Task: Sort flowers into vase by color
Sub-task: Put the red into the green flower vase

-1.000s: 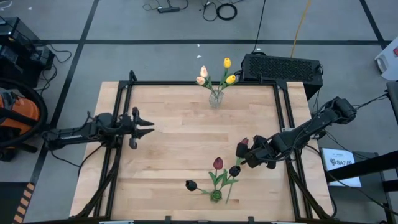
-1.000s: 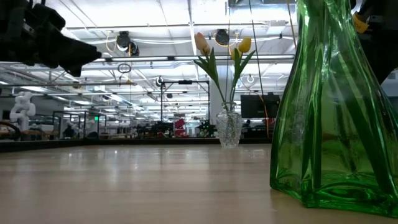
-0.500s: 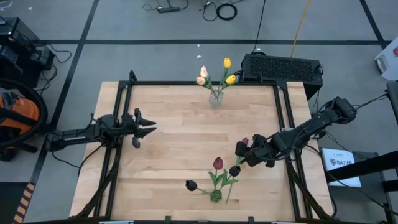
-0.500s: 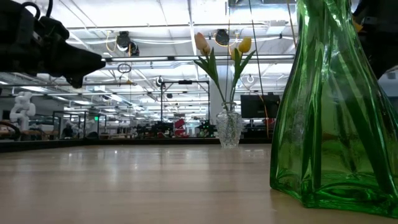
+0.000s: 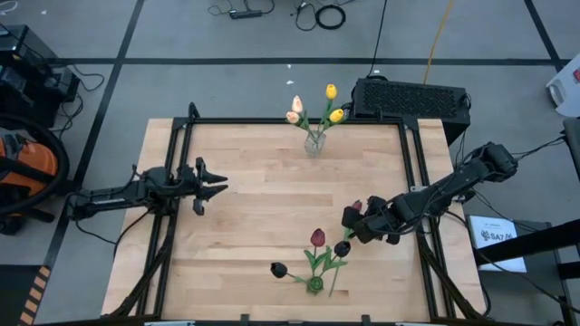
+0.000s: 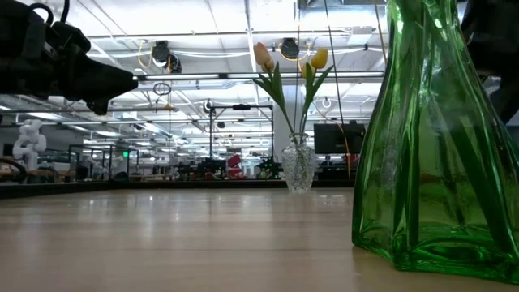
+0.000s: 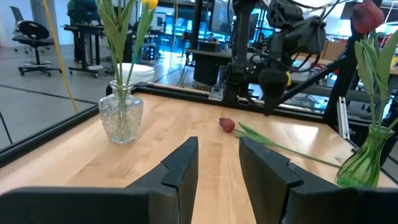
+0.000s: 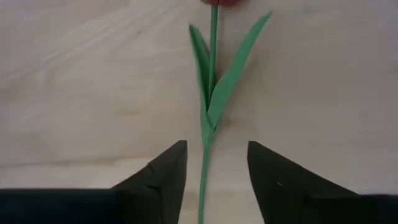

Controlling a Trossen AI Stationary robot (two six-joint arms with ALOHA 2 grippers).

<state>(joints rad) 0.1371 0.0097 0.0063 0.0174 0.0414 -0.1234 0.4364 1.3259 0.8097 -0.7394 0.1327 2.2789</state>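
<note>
**Right gripper lines up on the last loose red tulip**

Left gripper point(image 5: 216, 189) waits parted at the table's left. Clear vase point(image 5: 314, 142) holds pale heads, green vase point(image 5: 314, 283) dark ones. Right gripper point(image 8: 214, 168), open, straddles the lying tulip's stem point(image 8: 207, 118) for pickup.

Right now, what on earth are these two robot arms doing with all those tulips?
They are sorting artificial tulips into vases by colour. The clear vase at the far edge holds yellow and peach ones; the green vase at the near edge holds dark ones. The right gripper hovers over a red tulip lying flat on the table, its open fingers straddling the stem, not yet closed. The left gripper waits, open and empty, over the table's left side.
</note>
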